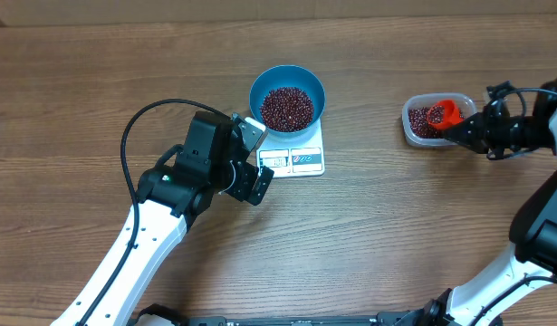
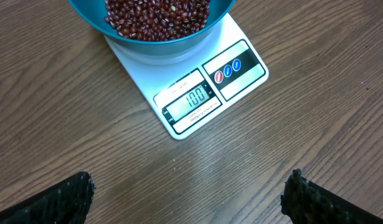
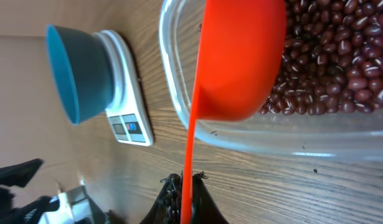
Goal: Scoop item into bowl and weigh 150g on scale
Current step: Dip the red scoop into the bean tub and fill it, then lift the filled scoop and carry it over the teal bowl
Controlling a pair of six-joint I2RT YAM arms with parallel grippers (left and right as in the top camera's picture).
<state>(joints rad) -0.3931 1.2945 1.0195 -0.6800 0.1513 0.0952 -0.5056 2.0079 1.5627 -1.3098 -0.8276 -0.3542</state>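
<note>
Writing on scale (image 2: 179,93): display (image 2: 192,99) reads "100"; fine print along the window's edge, too small to read.
Marks beside display: panel (image 2: 231,67) with three round icons, one red and two blue; what they depict not legible.
Counts: one blue bowl, one scale, one clear tub, one red scoop, two arms; beans far too many to count, lying in two heaps.
Blue bowl (image 1: 256,98): upright on the far part of the scale, covering most of the platform, display and panel left showing at the near edge.
Beans (image 1: 287,107): one dark red-brown heap in the blue bowl, level well below the rim; the second heap in the clear tub (image 1: 408,127).
Clear tub: on the table (image 1: 396,235), well apart from the scale, toward the right arm.
Red scoop (image 3: 241,56): cup inside the tub just above the beans, underside toward the wrist camera, thin handle running straight back to the fingers; whether loaded, cannot tell.
Right gripper (image 3: 185,202): closed tight on the end of the scoop's handle, at the tub's outer side.
Left gripper (image 2: 188,202): fingers spread wide, nothing between them — well above bare table just beside the scale's display edge, touching neither scale nor bowl.
</note>
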